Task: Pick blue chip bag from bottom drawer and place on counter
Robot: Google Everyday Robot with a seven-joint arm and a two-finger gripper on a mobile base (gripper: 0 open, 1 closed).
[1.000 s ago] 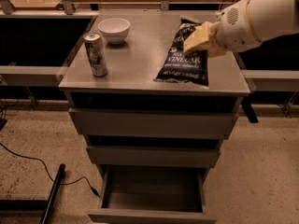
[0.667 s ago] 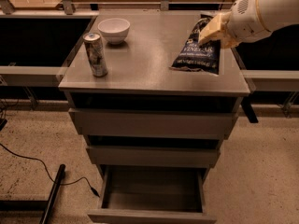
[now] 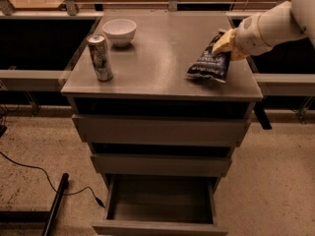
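The blue chip bag (image 3: 208, 63) hangs tilted over the right side of the counter (image 3: 162, 53), with its lower end at or just above the surface. My gripper (image 3: 225, 44), with yellowish fingers, comes in from the right on a white arm and is opening at the bag's top edge. The bottom drawer (image 3: 158, 227) is pulled open below, and its inside shows nothing in it. The two drawers above it are pushed in.
A silver patterned drink can (image 3: 100, 57) stands at the counter's left front. A white bowl (image 3: 119, 32) sits behind it. A black cable (image 3: 47, 178) and a black bar (image 3: 55, 206) lie on the floor at the left. Rails run behind the cabinet.
My gripper has carried the bag to the right and a little lower, toward the counter's right edge. The can, bowl and drawers have not moved.
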